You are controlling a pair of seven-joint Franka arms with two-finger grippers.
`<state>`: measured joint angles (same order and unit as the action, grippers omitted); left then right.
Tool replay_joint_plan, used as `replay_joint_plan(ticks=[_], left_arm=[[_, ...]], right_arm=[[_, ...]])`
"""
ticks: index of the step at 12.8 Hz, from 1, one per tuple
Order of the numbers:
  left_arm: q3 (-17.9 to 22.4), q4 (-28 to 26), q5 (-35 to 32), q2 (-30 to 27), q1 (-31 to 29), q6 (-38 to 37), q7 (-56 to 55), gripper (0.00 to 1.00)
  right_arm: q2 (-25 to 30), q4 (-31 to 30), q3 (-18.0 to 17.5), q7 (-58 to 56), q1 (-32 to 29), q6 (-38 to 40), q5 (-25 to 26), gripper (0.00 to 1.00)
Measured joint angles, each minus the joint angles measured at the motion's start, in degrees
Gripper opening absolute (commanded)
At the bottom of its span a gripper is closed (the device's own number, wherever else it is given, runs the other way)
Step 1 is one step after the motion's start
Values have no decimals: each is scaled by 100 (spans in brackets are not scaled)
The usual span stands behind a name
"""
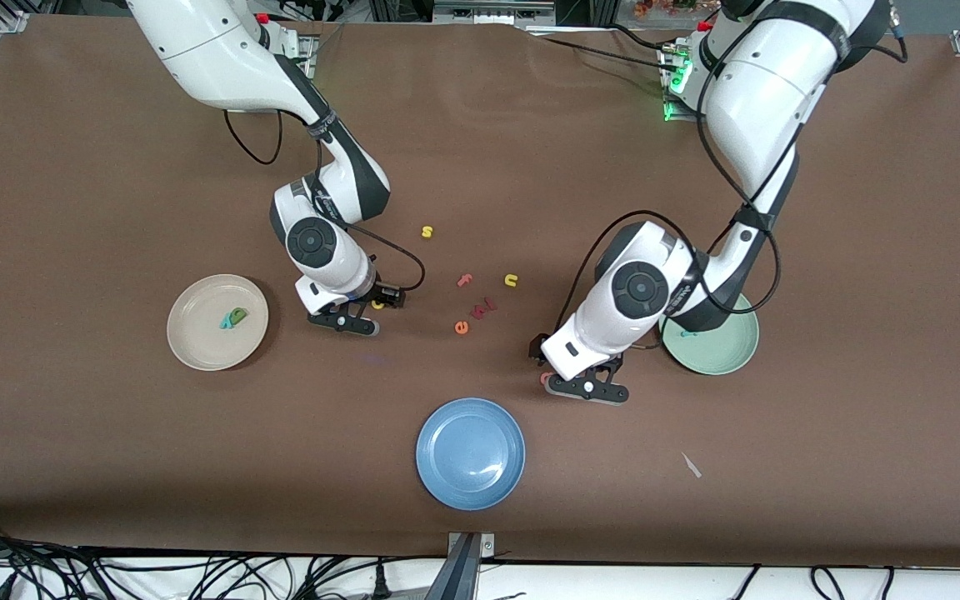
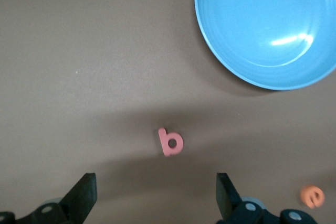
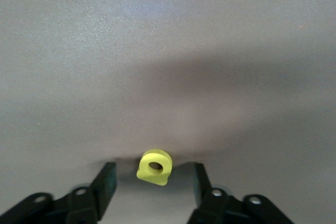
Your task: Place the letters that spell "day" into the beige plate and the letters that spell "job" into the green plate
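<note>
The yellow "a" [image 3: 155, 167] lies on the brown table between the fingers of my right gripper [image 3: 152, 183], which is open fairly wide, with a gap on each side of the letter. In the front view this right gripper [image 1: 363, 315] is low beside the beige plate [image 1: 197, 350], which holds a teal and a dark green letter [image 1: 234, 317]. My left gripper [image 2: 155, 198] hangs wide open over the table, the pink "b" [image 2: 170, 141] lying just ahead of its fingers. That left gripper [image 1: 587, 388] is beside the green plate [image 1: 726, 354], where a teal letter [image 1: 687, 333] shows past the arm.
A blue plate [image 1: 470, 452] sits nearer the front camera, between the two grippers. Loose letters lie mid-table: a yellow "s" [image 1: 427, 232], a pink "f" [image 1: 464, 281], a yellow "u" [image 1: 511, 280], red pieces [image 1: 484, 308] and an orange "e" [image 1: 462, 327].
</note>
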<state>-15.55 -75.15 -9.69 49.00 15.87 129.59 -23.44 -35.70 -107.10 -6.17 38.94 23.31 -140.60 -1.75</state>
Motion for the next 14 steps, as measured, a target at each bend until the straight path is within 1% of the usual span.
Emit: replay_joint_plan(ticks=[1, 3, 7, 8, 9, 10, 11, 12, 13, 14], left_arm=[[237, 92, 0, 106, 209, 103, -1, 100], [581, 194, 0, 257, 541, 206, -16, 100], [919, 370, 0, 470, 852, 421, -21, 100], [967, 410, 0, 526, 911, 425, -21, 100], [985, 438, 0, 574, 957, 427, -21, 100], [995, 459, 0, 621, 992, 428, -21, 98], [1001, 468, 0, 663, 1017, 430, -21, 80], [1002, 473, 0, 694, 1040, 433, -21, 58], [1002, 483, 0, 717, 1058, 435, -23, 48], [1002, 496, 0, 729, 1066, 436, -25, 48]], right_arm=[[-3, 0, 0, 0, 0, 0, 0, 54], [-4, 1, 1, 0, 0, -1, 0, 45], [-5, 1, 2, 3, 0, -1, 0, 35], [-5, 1, 3, 4, 0, -1, 0, 32], [-5, 1, 4, 4, 0, -1, 0, 31], [-3, 2, 11, 6, 0, 2, 1, 26], [-3, 2, 13, 6, 0, 3, 1, 24], [3, 2, 11, 8, 1, 14, 1, 21], [2, 2, 11, 9, 1, 13, 1, 19], [2, 2, 11, 9, 1, 13, 1, 19]])
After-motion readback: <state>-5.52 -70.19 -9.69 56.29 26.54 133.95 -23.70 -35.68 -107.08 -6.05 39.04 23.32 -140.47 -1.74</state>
